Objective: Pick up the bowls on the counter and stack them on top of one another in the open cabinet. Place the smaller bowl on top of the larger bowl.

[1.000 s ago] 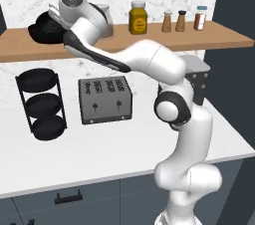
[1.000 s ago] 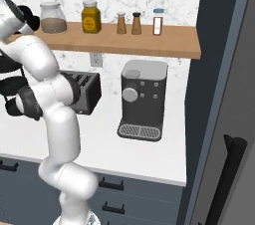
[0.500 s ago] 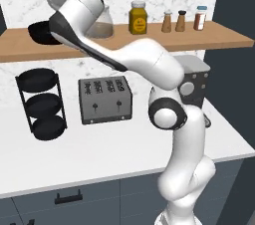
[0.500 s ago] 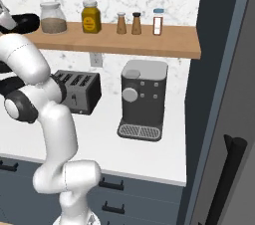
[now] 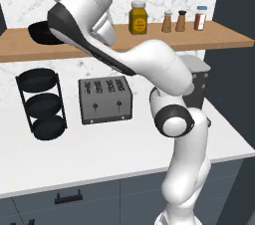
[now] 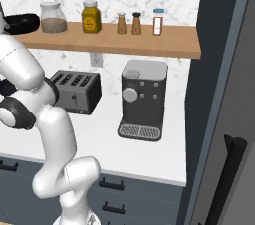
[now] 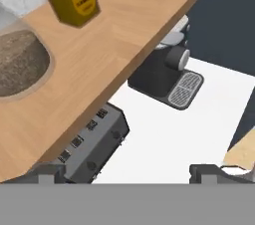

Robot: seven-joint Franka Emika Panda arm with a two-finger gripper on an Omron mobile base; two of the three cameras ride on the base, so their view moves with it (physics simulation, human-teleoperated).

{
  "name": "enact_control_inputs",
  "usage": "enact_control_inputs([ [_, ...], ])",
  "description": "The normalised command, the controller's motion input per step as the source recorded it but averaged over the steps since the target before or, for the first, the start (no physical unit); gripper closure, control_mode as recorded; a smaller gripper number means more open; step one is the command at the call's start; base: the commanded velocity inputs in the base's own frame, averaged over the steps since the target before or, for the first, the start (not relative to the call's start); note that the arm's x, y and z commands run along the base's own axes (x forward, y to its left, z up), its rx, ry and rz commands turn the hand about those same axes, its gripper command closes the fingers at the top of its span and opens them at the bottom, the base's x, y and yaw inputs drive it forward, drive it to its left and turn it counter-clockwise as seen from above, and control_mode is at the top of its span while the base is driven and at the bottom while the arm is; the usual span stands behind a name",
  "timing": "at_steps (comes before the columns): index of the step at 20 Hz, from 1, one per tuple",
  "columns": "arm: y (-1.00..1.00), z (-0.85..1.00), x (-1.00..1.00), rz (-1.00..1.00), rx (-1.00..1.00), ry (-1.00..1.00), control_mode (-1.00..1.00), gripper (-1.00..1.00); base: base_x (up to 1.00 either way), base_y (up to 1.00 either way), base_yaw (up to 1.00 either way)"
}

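A grey four-slot toaster [image 5: 106, 100] stands just beside a black three-tier wire rack [image 5: 42, 103], with a dark coffee machine [image 6: 143, 100] further along to the toaster's right. Higher up sit an amber jar [image 5: 138, 18] with a yellow label, two brown shakers [image 6: 128, 23], a small red-filled bottle [image 6: 158, 21] and a glass jar [image 6: 52, 18] of brownish grains. A tall dark door with a black handle [image 6: 223, 181] fills the right edge.

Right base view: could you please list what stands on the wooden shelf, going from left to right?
Black bowl → glass jar → yellow jar → two brown shakers → red-banded bottle.
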Motion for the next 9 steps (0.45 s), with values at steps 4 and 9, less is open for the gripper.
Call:
enact_control_inputs([
  [4, -0.68, -1.00, -1.00, 0.00, -0.05, 0.00, -1.00, -1.00, 0.00, 0.00, 0.00],
  [9, -0.06, -0.30, -0.21, -0.05, 0.02, 0.14, -1.00, -1.00, 0.00, 0.00, 0.00],
])
